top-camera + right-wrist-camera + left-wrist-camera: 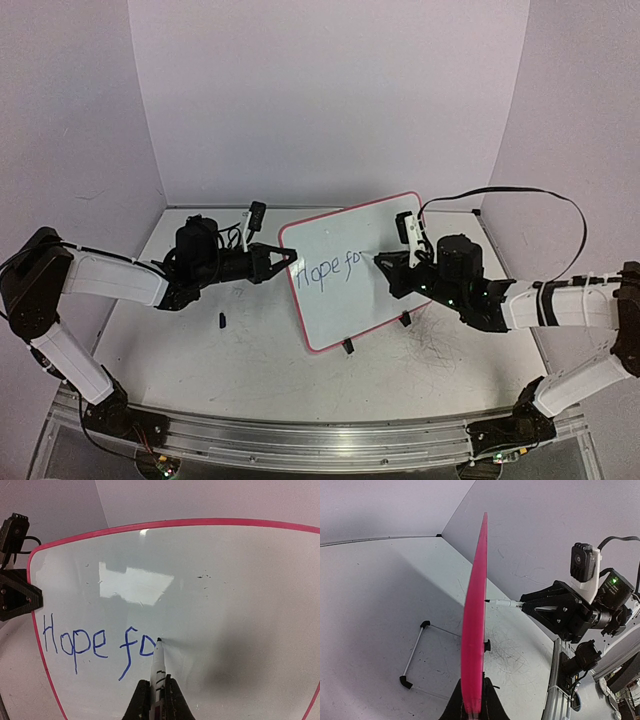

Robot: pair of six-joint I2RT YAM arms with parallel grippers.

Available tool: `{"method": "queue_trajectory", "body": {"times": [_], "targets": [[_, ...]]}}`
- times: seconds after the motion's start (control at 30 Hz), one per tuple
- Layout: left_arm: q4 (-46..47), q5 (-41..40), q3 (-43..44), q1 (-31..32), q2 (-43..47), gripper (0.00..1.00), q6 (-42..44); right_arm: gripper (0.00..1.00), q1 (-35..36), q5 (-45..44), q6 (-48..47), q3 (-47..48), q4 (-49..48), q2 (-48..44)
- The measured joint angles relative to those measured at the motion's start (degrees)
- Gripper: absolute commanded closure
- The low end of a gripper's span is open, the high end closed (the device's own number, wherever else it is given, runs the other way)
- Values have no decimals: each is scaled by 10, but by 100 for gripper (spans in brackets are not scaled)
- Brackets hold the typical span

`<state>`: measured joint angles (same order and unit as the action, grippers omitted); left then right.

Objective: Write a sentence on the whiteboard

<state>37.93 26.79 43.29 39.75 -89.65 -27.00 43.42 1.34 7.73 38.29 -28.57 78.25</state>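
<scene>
Your right gripper (385, 262) was clamped on the marker (158, 662), whose tip touched the board (350, 310) just after the "o". The sentence (328, 270) read "Hope fo" in blue; nothing came after the "o". Everything unwritten lay to the right of the tip. The writing line ran along the board's long axis, from the left rim toward the far right rim, with a wide blank stretch ahead of it. The marker met the face nearly head-on, so the next stroke looked like a sideways slide across the surface rather than a push into it.

The board stood up off the table, tipped back on its feet (347, 347). Your left gripper (285, 258) was closed on its left rim, well apart from the marker. That arm only steadied the board. The right arm was the nearer one to the blank part.

Nothing stood between the tip and the right rim. A small dark cap (221, 320) lay on the table under the left arm, out of the way. A wire frame (415, 655) lay on the table behind the board. Old scribbles (440, 340) marked the table near the right arm.
</scene>
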Motion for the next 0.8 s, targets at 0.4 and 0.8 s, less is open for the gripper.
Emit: {"method": "queue_trajectory", "body": {"times": [0.4,0.8], "targets": [[0,0,0,0,0,100,0,100,0,-3,0,7,-1,3],[0,-1,0,0,0,100,0,100,0,-10,2,2,0,1]]}}
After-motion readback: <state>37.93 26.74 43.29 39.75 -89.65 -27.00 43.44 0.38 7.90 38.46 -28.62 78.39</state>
